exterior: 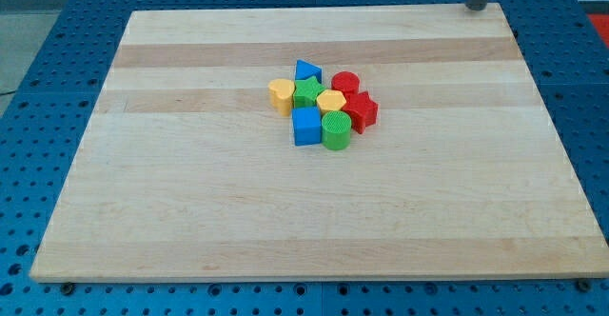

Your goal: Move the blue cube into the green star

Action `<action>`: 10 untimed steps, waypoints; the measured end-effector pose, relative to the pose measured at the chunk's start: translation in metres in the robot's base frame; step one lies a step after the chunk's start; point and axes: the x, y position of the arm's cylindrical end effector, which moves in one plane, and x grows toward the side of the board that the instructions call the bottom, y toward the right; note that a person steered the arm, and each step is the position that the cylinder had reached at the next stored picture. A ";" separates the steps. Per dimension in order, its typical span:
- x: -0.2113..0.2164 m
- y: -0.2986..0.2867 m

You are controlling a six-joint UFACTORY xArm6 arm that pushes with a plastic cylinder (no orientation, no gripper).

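Note:
The blue cube [306,126] sits at the lower left of a tight cluster of blocks near the board's middle. The green star [306,91] lies just above it, touching or nearly touching it. My tip [476,7] is at the view's top right, at the board's far edge, well away from all the blocks.
Around the star are a yellow block [281,95] to its left, a blue triangle [306,69] above, a yellow hexagon [330,101] to its right, a red cylinder [345,83], a red star-like block [361,110] and a green cylinder [336,130]. All rest on the wooden board [190,211].

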 end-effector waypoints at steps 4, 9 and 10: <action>0.051 -0.352; 0.287 -0.306; 0.286 -0.280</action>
